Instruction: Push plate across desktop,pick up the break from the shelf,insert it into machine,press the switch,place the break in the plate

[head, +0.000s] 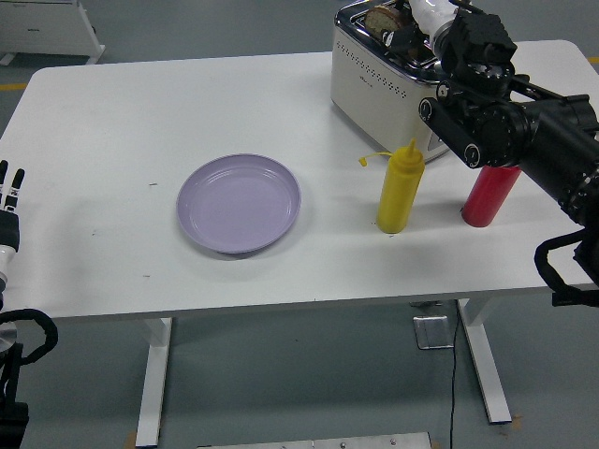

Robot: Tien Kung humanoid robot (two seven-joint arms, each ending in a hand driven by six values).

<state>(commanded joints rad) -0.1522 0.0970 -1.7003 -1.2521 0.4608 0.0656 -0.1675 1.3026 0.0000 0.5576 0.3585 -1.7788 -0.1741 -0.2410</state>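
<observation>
A lilac plate (239,203) lies on the white table (140,112), left of centre. A white and chrome toaster (372,77) stands at the back right with a brown slice of bread (380,17) poking out of its top slot. My right hand (423,17) is over the toaster's top, just right of the bread; the wrist hides how it meets the bread. My left hand (9,201) rests at the left edge, fingers straight, holding nothing.
A yellow squeeze bottle (400,187) and a red squeeze bottle (489,194) stand in front of the toaster, under my right forearm (524,131). A white cabinet (47,28) stands on the floor at the far left.
</observation>
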